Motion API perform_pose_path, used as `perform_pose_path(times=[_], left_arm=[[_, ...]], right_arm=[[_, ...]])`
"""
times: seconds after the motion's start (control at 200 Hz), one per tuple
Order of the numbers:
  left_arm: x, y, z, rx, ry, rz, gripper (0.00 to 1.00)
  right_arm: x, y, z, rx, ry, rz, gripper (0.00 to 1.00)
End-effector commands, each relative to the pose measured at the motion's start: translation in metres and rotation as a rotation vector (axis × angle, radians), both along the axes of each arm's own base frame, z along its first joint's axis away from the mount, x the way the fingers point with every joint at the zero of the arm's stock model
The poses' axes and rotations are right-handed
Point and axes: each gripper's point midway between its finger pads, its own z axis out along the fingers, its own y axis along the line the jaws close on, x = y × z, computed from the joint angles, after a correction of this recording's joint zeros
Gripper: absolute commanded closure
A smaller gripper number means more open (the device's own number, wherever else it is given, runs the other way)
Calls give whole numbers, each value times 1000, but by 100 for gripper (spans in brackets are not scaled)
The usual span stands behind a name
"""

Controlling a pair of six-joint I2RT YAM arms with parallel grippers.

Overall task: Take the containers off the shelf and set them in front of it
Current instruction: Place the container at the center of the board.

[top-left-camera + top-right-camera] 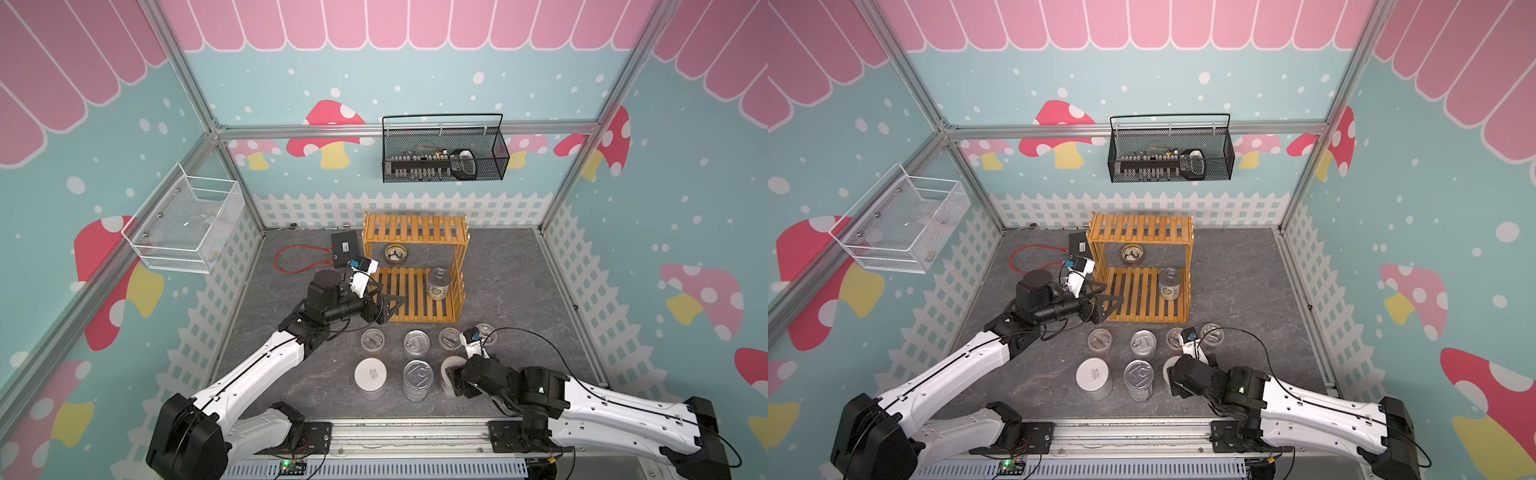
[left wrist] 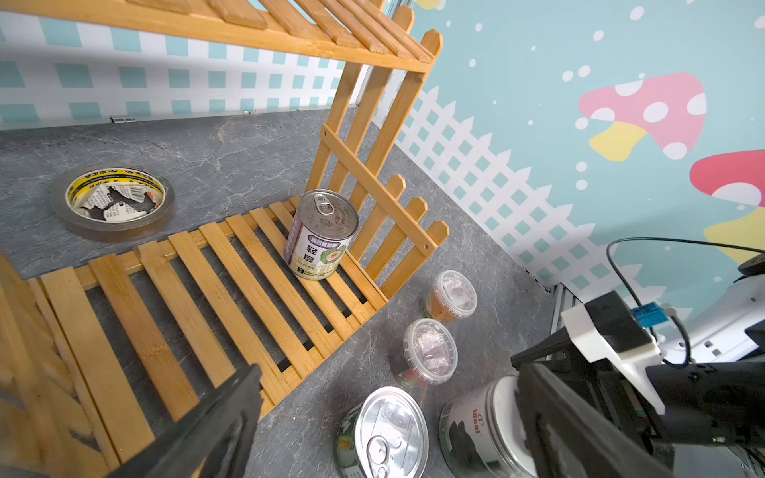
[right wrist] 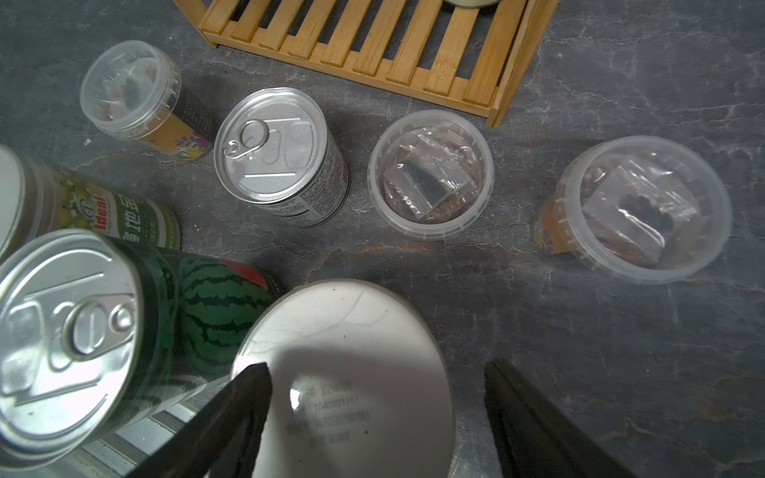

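1. While seven containers stand on the table before it, the shelf holds one tin on its lower tier's right side.
2. Left gripper, fingers spread wide and empty, hovers at that tier's left front corner.
3. Right gripper, fingers wide apart, hangs over a white-lidded can, clasping nothing.

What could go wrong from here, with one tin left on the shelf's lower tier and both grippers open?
1. The last tin stands at the end of the shelf's lower tier, right by the side slats. The left gripper, open at the opposite end, may catch a slat or tip the tin reaching across.
2. The right gripper hangs open over a white-lidded can, with the watermelon tin close beside; a careless move could knock either.
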Motion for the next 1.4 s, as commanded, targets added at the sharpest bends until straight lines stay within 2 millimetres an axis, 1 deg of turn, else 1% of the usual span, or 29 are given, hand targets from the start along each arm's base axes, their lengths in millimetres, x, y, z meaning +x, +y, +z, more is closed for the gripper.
perform_pose_path(times=[0.0, 0.09, 0.185, 0.31, 0.435, 0.791, 0.926, 1.026, 1.141, 1.341, 1.396], left_arm=[[0, -5, 16, -13, -46, -28, 1], [0, -5, 16, -15, -45, -29, 1], [0, -4, 16, -15, -47, -24, 1], [-1, -4, 15, -14, -46, -25, 1], [-2, -5, 15, -15, -45, -29, 1], [-2, -5, 16, -17, -43, -33, 1], [-2, -5, 15, -16, -41, -33, 1], [-2, -5, 15, -15, -39, -33, 1], [-2, -5, 15, -16, -41, -33, 1], [-1, -7, 16, -18, -37, -41, 1], [-2, -9, 16, -21, -36, -49, 1]], right_arm=[[2, 5, 15, 16, -42, 28, 11], [6, 18, 35, 82, -98, 65, 8], [10, 22, 41, 81, -124, 67, 5], [9, 29, 28, 45, -102, 89, 4], [8, 22, 14, -20, -70, 72, 5], [5, 20, -1, -65, -37, 85, 6], [4, 10, -9, -127, -13, 56, 7], [5, 4, -11, -157, -9, 38, 9], [6, -1, -7, -158, -21, 16, 10], [3, 5, 0, -100, -30, 52, 13], [3, 5, 1, -94, -30, 57, 12]])
